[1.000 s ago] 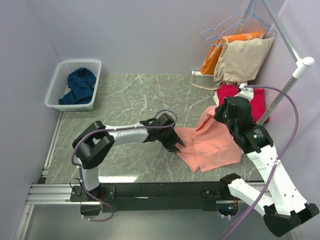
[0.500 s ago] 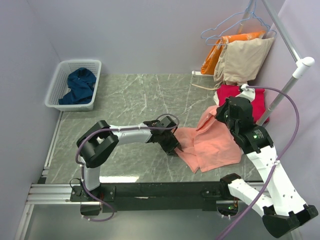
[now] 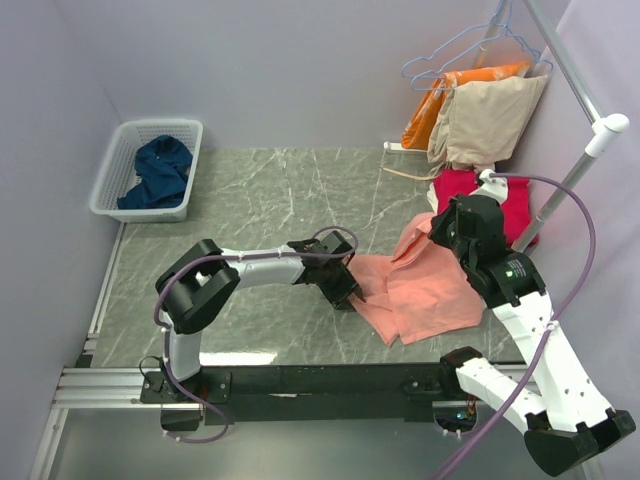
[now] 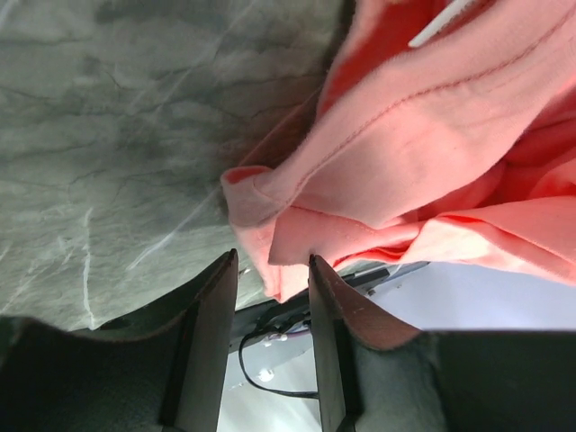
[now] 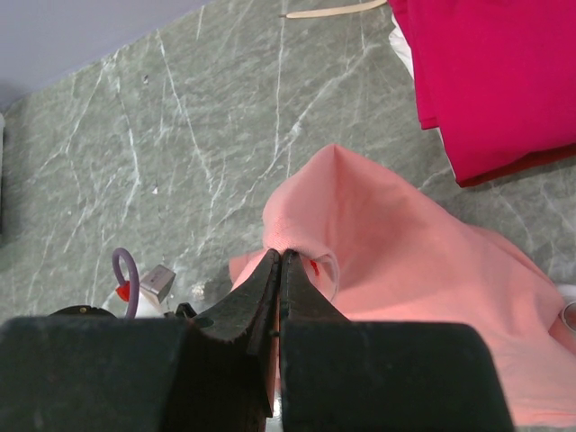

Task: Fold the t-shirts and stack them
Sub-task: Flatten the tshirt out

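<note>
The bench (image 3: 260, 200) looks like grey-green veined stone, smooth with a weak shine. The pink t-shirt (image 3: 430, 290) is soft matt cloth with a stitched hem. The red t-shirt (image 5: 504, 81) and the navy t-shirt (image 3: 160, 170) are matt cloth too. The basket (image 3: 112, 170) at the far left corner is white plastic lattice. The left end effector (image 4: 272, 263) has matt black fingers (image 4: 209, 342).

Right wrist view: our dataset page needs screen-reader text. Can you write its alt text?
The right hand, closed, pinches the salmon-pink t-shirt, which tents into a peak above the grey marble table. A crimson t-shirt lies at upper right.
</note>
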Motion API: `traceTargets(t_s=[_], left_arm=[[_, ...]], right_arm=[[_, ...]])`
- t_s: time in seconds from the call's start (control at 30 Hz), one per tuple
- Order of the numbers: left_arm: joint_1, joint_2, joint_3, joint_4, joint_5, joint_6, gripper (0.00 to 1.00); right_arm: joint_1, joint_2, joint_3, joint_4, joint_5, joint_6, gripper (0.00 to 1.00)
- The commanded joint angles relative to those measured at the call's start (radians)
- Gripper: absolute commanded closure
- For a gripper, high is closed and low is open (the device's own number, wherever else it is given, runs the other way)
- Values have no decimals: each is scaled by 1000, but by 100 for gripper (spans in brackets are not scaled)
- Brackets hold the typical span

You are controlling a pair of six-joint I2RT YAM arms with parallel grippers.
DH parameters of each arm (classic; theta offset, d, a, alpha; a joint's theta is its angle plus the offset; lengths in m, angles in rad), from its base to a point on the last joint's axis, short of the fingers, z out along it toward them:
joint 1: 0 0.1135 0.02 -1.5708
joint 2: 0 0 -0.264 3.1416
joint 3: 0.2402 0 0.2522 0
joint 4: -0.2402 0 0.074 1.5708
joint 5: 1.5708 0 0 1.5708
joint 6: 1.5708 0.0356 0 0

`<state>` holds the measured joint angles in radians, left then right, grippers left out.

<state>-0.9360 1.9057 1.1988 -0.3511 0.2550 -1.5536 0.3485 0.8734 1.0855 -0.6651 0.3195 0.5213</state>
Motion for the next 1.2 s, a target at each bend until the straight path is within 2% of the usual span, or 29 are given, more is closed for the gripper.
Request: traceTargets(t_s=[0.0, 0.57, 0.67, 0.77, 0.8, 0.9, 1.17], left_arm=[[0, -36, 5, 23, -17, 0, 57], [6, 92, 114, 17, -13, 21, 59], [5, 99, 119, 11, -7, 26, 65], [6, 93, 119, 0, -13, 29, 79], [5, 92, 119, -3, -13, 30, 87], [8, 82, 119, -15, -23, 36, 99], [8, 13, 127, -64, -94, 84, 99]], right_arm=[[-6, 6, 17, 28, -7, -18, 100], [-11, 21, 14, 32, -31, -24, 100], [-13, 21, 14, 30, -27, -23, 100], [-14, 22, 8, 33, -28, -23, 100], [-14, 22, 4, 32, -31, -21, 100], [-16, 22, -1, 38, -36, -15, 100], [-16, 16, 8, 35, -34, -11, 100]])
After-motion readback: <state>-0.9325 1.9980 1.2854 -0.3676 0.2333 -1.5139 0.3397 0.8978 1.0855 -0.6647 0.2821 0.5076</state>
